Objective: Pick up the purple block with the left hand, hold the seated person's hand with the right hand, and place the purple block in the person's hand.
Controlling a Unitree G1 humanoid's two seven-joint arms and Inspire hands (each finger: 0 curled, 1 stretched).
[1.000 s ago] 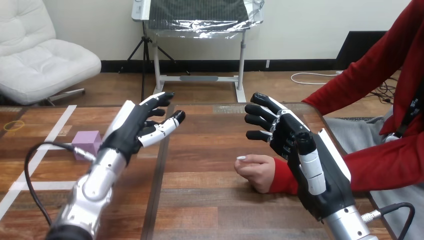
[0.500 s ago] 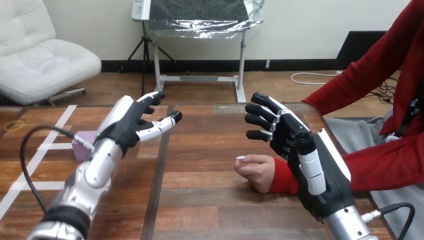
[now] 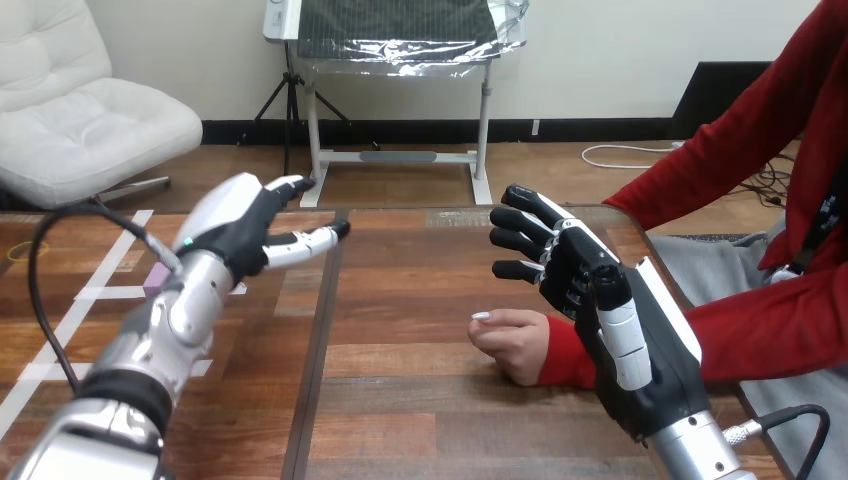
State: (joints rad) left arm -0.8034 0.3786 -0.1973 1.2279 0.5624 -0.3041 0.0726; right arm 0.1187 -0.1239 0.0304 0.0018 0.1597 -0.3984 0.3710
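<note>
A sliver of the purple block [image 3: 156,279] peeks out at the left of the table, mostly hidden behind my left wrist. My left hand [image 3: 245,225] hovers above and just right of it, fingers straight and open, holding nothing. The person's hand [image 3: 512,343] rests on the table as a loose fist at centre right, coming out of a red sleeve. My right hand [image 3: 585,280] stands open just right of and above that fist, fingers spread and pointing left; I cannot tell whether it touches the wrist.
White tape lines [image 3: 110,262] cross the table's left part. A small yellow ring [image 3: 27,250] lies near the far left edge. A dark seam [image 3: 320,340] runs down the wooden table between my arms.
My left hand has swung left and farther from me, rising over the purple block, which is now almost fully covered by the wrist. My right hand and the person's hand have stayed still.
</note>
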